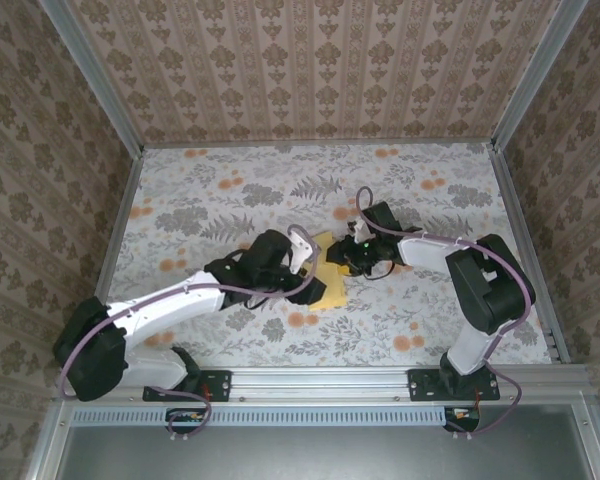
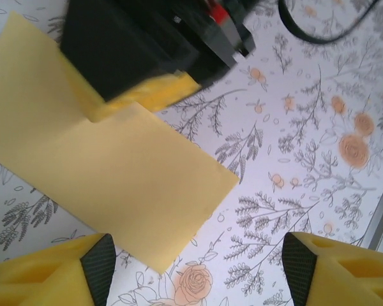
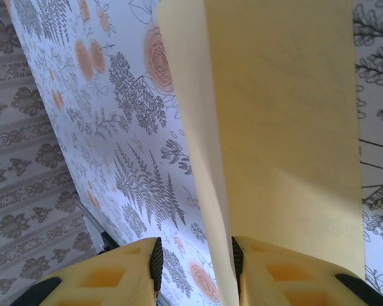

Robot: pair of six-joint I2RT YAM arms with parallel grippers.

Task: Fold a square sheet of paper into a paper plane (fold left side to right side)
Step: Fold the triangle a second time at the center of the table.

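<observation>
You've got feather-light, floppy paper [image 2: 121, 178] folded over on the tabletop [image 1: 420, 200], right jaws [image 3: 195, 261] part open around its edge, left jaws [image 2: 198, 268] wide and empty above it — grip edges only.

Yellow paper [image 2: 115, 185] on floral tablecloth [image 1: 420, 310] (grey, orange)
</observation>
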